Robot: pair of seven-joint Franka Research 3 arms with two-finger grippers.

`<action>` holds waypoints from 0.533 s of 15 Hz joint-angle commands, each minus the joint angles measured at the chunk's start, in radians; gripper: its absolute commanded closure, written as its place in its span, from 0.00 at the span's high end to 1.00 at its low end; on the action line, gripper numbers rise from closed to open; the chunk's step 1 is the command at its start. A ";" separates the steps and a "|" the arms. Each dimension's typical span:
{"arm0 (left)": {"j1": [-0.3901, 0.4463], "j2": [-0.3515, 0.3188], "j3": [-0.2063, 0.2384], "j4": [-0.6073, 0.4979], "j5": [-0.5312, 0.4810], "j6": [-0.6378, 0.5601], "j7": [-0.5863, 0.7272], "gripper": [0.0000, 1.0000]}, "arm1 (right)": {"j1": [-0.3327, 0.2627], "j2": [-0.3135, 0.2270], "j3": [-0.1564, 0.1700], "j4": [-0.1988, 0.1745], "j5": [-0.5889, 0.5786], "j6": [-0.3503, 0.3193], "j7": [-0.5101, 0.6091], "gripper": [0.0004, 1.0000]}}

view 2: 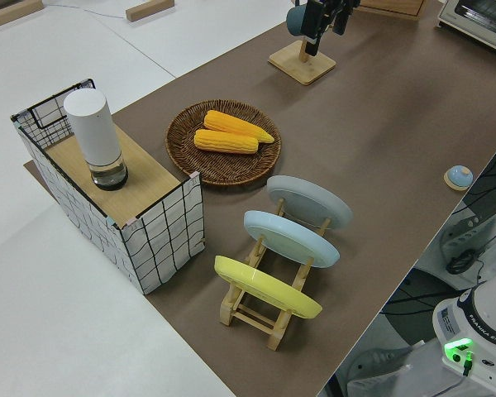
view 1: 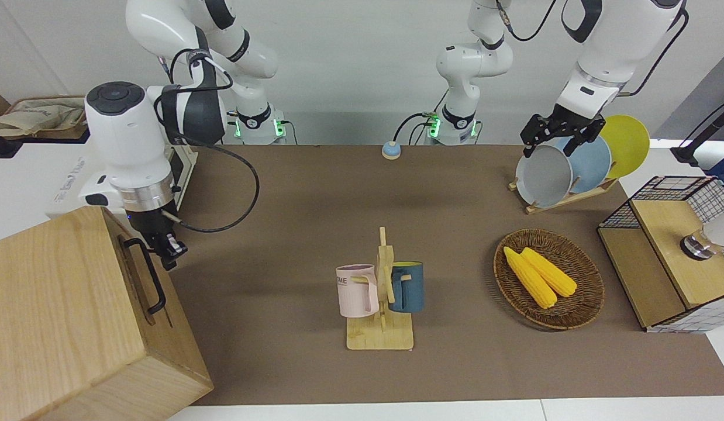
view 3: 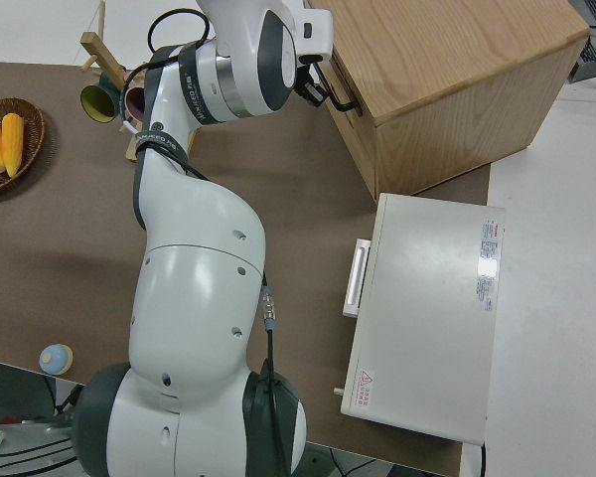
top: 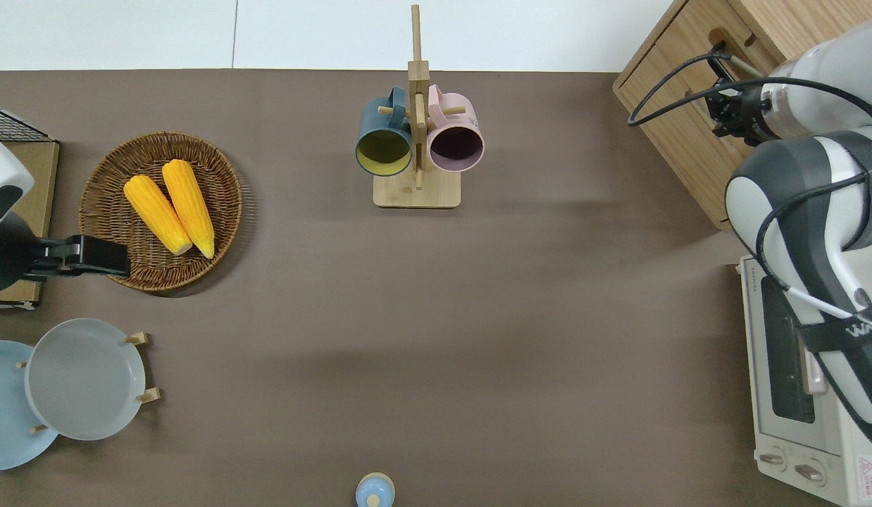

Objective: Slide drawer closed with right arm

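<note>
Landmark: the big pale-wood cabinet (view 1: 58, 316) stands on the worktop (view 1: 315, 204) at the right arm's end, farther from the robots than the white toaster oven (top: 795, 394).
Drawer: the drawer (view 1: 163, 304) sits in the cabinet's front, its face looking flush with the wood around it, so it appears pushed in.
Handle: the black loop handle (view 1: 147, 275) stands out from the drawer front, nothing gripping it.
Right claw: the right claw (view 1: 168, 250) hangs just beside the end of the handle nearer to the robots, close in front of the cabinet; its black fingers point down toward the worktop, and they are pressed together.
Right arm: the right arm (view 1: 128, 140) bends over the toaster oven toward the cabinet, a black cable (view 1: 245, 193) looping from its wrist.
Left arm: parked; its left claw (view 1: 558, 133) is open.
Mug stand: the wooden mug stand (view 1: 382, 304), carrying a pink and a blue mug, stands mid-worktop, well apart from the cabinet toward the left arm's end.
Basket: the wicker basket (view 1: 572, 316) with two corn cobs (view 1: 540, 275) lies farther still from the cabinet.
</note>
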 commanded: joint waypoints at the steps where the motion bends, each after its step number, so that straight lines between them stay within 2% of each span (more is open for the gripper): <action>1: -0.005 -0.007 0.002 0.001 0.013 -0.005 0.007 1.00 | 0.045 -0.117 -0.041 -0.121 0.024 -0.044 -0.147 0.00; 2: -0.005 -0.009 0.004 0.001 0.013 -0.005 0.005 1.00 | 0.059 -0.143 -0.061 -0.141 0.060 -0.063 -0.210 0.00; 3: -0.006 -0.009 0.004 0.001 0.013 -0.005 0.007 1.00 | 0.085 -0.183 -0.101 -0.167 0.115 -0.082 -0.295 0.00; 4: -0.005 -0.009 0.004 0.001 0.013 -0.005 0.007 1.00 | 0.113 -0.218 -0.139 -0.202 0.149 -0.084 -0.334 0.06; 5: -0.005 -0.007 0.004 0.001 0.013 -0.005 0.007 1.00 | 0.141 -0.258 -0.176 -0.241 0.173 -0.084 -0.359 0.22; 6: -0.005 -0.007 0.004 0.001 0.013 -0.005 0.005 1.00 | 0.176 -0.289 -0.211 -0.270 0.199 -0.086 -0.385 0.45; 7: -0.006 -0.009 0.004 0.001 0.013 -0.005 0.005 1.00 | 0.209 -0.319 -0.237 -0.291 0.206 -0.101 -0.399 0.60; 8: -0.005 -0.007 0.004 0.001 0.013 -0.005 0.005 1.00 | 0.245 -0.344 -0.262 -0.304 0.218 -0.118 -0.414 0.98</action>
